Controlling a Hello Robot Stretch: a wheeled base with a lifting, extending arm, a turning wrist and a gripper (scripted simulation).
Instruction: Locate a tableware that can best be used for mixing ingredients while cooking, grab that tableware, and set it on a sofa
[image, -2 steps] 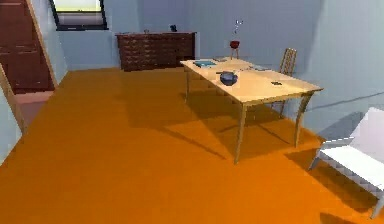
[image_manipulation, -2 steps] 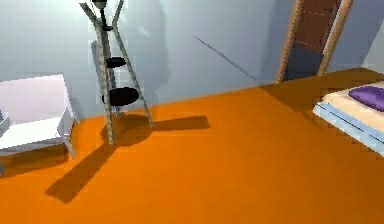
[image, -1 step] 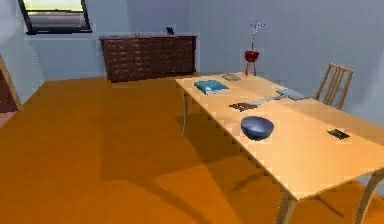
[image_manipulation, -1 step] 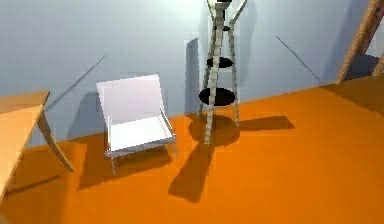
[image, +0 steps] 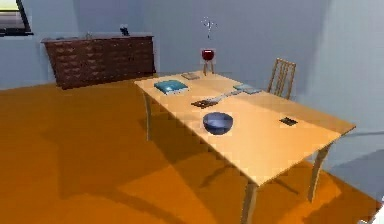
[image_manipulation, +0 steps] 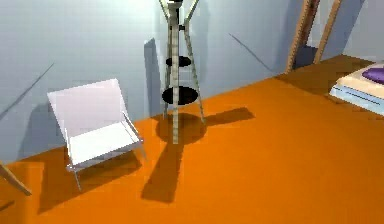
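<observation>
– Bowl (image: 218, 122), the blue one, is that our mixing thing?
– I judge so. It is round, deep and blue, and it stands on the bench (image: 262, 142) toward the near end, apart from the flat dark things and the blue book (image: 170, 87) farther along
– So the finding part is done?
– As good as done. It sits in plain sight in the forward view, a little right of the middle. The grab is not done: the bowl rests on the wood
– And the hand, holding or free?
– I cannot tell its state from these pictures, so I can't place the bowl against it either
– The sofa?
– None I can name. The arm side view has a white chair (image_manipulation: 95, 128) by the wall and a three-legged stand (image_manipulation: 180, 80) with round shelves. At the right edge is a low pale thing (image_manipulation: 355, 92) with something purple on it, too cut off to call
– What's left, then?
– Most of it, I'd say: drive up beside the bench, reach for the bowl, lift it, then hunt out a sofa and set it there
</observation>
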